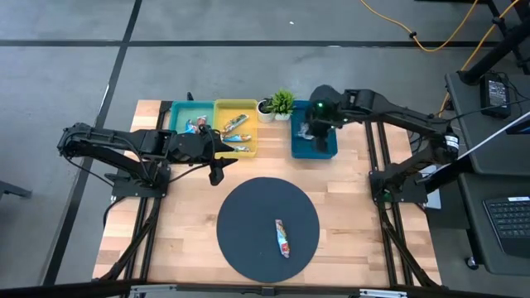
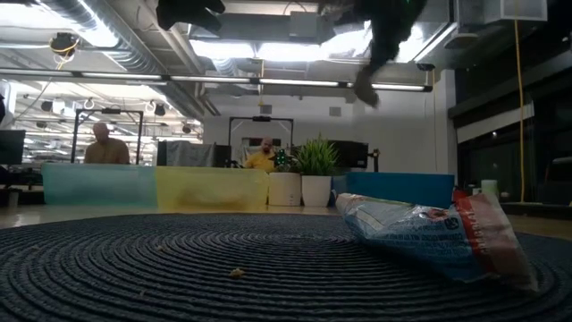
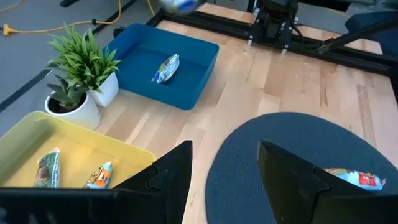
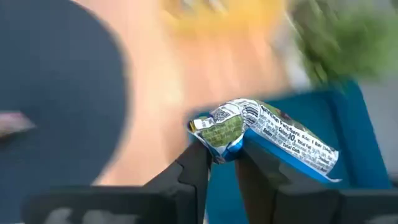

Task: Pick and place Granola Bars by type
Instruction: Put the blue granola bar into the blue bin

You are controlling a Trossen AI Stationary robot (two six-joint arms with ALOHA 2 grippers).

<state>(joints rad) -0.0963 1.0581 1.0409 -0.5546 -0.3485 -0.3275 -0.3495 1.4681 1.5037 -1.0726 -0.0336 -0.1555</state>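
Right end effector [image 4: 221, 163] grips a granola bar above the blue bin [image 1: 314, 142] at the tabletop's far edge.

The held bar [image 4: 273, 140] has a crinkled blue-and-white wrapper with small print too fine to read. The high view shows a red-and-white bar [image 1: 283, 238] alone on the round dark mat [image 1: 248, 207]; the left wrist view shows another bar [image 3: 166, 67] inside the blue bin. The left end effector [image 3: 224, 180] hangs empty, fingers apart, near the yellow bin [image 1: 222, 108].

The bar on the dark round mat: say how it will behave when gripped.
The bar lies flat in a shiny, crinkled wrapper, so it will probably slide and crumple a little under the fingers. Being slim, it is likely light. The woven mat may hold it against pushing.
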